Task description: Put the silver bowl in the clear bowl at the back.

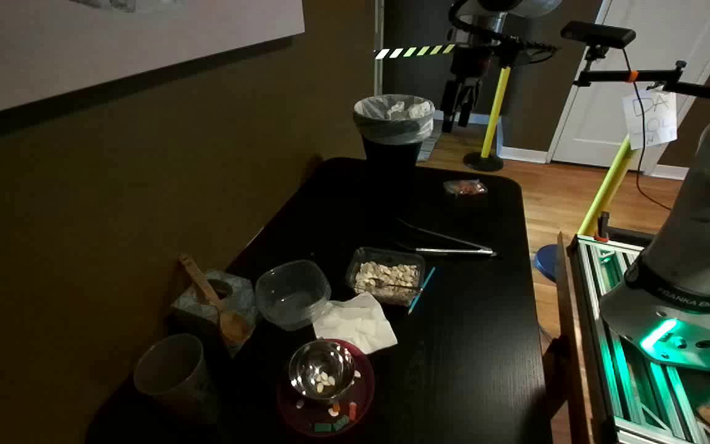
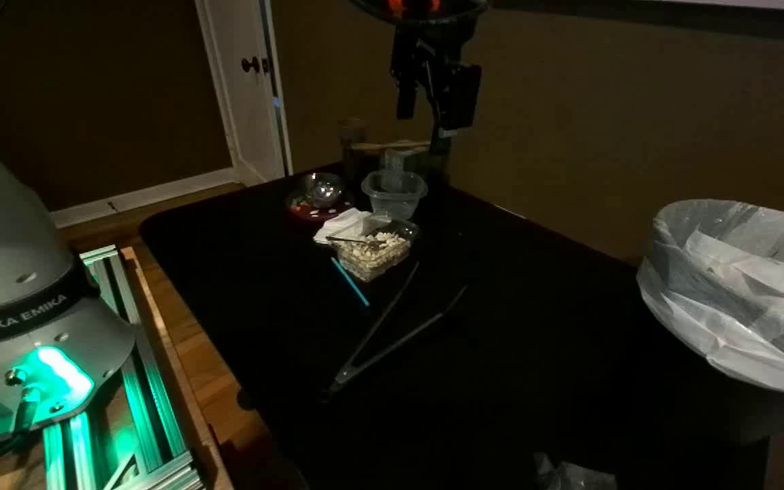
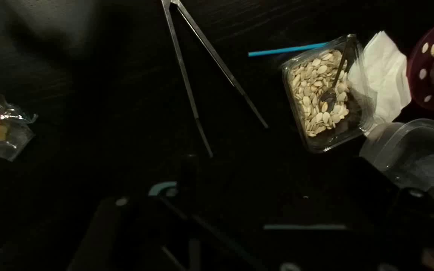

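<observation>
In an exterior view, the circular silver bowl point(image 1: 323, 356) sits mouth upward on the red dish point(image 1: 364, 388) at the table's near end; the clear bowl point(image 1: 293, 294) stands beyond, slightly left. The gripper point(image 2: 431, 121) hangs overhead, jaws apart and unloaded. The table point(image 1: 472, 345) is dark; a brown wall point(image 1: 164, 172) borders its left side.
</observation>
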